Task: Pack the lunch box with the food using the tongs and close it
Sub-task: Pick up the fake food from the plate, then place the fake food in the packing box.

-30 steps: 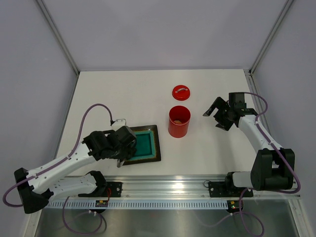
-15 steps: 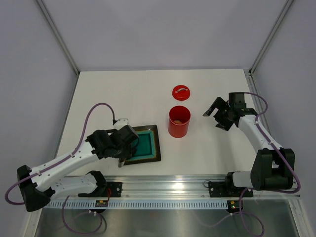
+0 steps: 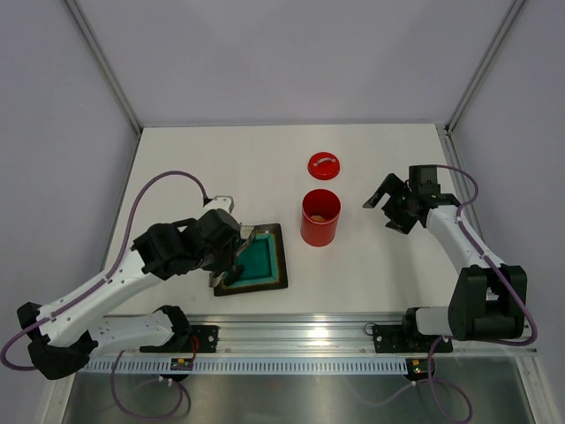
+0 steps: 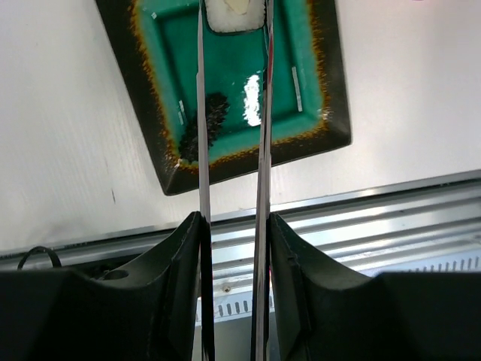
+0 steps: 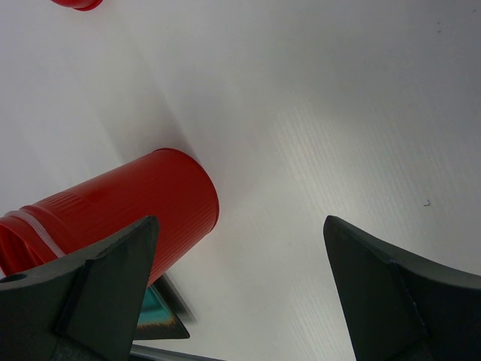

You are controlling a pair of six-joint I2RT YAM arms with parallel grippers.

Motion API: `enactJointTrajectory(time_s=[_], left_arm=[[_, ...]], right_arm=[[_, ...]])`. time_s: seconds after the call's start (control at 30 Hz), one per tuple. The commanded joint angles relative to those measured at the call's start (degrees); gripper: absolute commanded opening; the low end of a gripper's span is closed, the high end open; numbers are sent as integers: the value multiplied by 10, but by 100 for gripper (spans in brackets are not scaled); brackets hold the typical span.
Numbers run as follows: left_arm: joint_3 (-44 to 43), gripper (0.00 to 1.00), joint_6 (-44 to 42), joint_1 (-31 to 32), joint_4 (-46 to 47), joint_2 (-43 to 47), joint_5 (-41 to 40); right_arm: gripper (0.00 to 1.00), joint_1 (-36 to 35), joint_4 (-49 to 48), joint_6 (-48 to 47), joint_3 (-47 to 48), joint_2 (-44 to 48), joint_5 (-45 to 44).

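My left gripper (image 4: 234, 222) is shut on the silver tongs (image 4: 263, 150), whose two arms run forward over the square plate (image 4: 331, 75). Between the tong tips sits the white cube of food (image 4: 234, 15), cut off by the frame's top edge; whether it is lifted off the plate I cannot tell. A dark stick (image 4: 209, 120) lies on the teal centre. The red lunch box (image 3: 320, 217) stands open right of the plate, with some food inside. Its lid (image 3: 324, 164) lies behind it. My right gripper (image 3: 381, 212) hangs open to the right of the lunch box (image 5: 128, 210).
The plate (image 3: 281, 265) sits close to the metal rail (image 3: 300, 334) at the table's near edge. White walls and frame posts enclose the table at the back and sides. The left arm's purple cable (image 3: 168, 177) loops above the table's left side.
The left wrist has moved away from the near edge and slightly right, over the plate's left side, and its elbow has risen. The right arm has not moved.
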State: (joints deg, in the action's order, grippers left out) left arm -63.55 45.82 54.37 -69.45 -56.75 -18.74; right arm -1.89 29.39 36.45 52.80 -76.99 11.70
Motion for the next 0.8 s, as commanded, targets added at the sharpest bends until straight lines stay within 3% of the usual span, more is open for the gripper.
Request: enactJointTrajectory(time_s=[0.0, 0.33, 0.77], left_arm=[[-60, 3, -77, -1, 22, 0, 35], [-195, 4, -174, -1, 67, -79, 145], [-279, 6, -201, -1, 171, -174, 184]], right_arm=[[100, -5, -13, -1, 9, 4, 12], [99, -4, 6, -2, 12, 22, -2], [99, -5, 14, -1, 13, 31, -6]])
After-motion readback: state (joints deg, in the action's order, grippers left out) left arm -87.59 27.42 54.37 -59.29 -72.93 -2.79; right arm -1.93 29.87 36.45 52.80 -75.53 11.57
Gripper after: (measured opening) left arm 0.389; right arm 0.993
